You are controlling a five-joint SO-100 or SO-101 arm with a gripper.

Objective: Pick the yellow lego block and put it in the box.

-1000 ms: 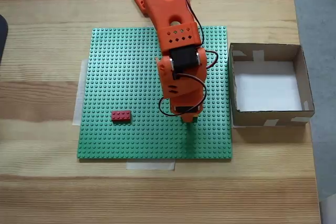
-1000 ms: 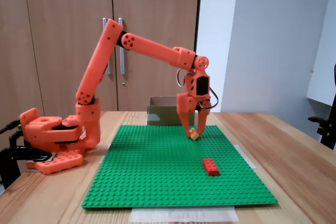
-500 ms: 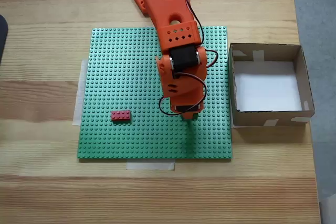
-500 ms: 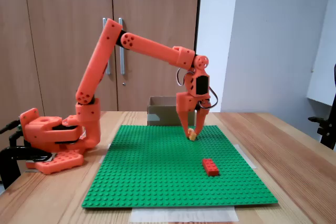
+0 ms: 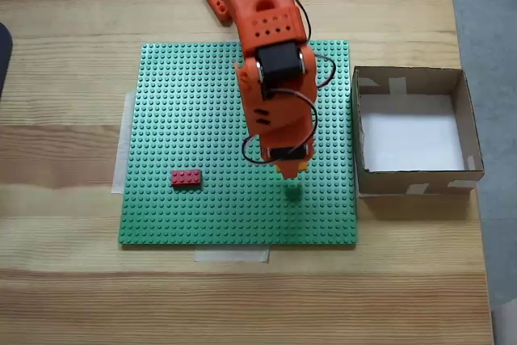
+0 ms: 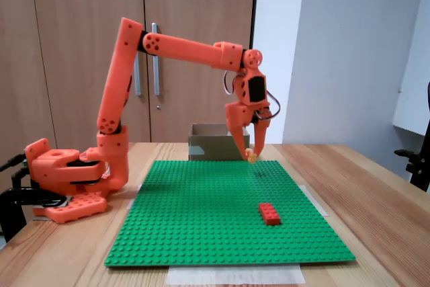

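Yellow block [image 6: 251, 156] sits pinched betw. the jaws of the gripper [image 6: 250, 158], lifted clear above the green baseplate [image 6: 201, 220], w/ shadow below. Red brick [image 5: 187, 178] lies on the plate, well apart. Box [image 5: 467, 127] stands just beside the plate's right edge in a fixed view.

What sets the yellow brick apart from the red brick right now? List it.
The yellow brick is held in the gripper, lifted above the green baseplate; the red brick lies flat on that plate. The yellow one hangs nearer the cardboard box; the red one lies farther away. Both are small studded bricks.
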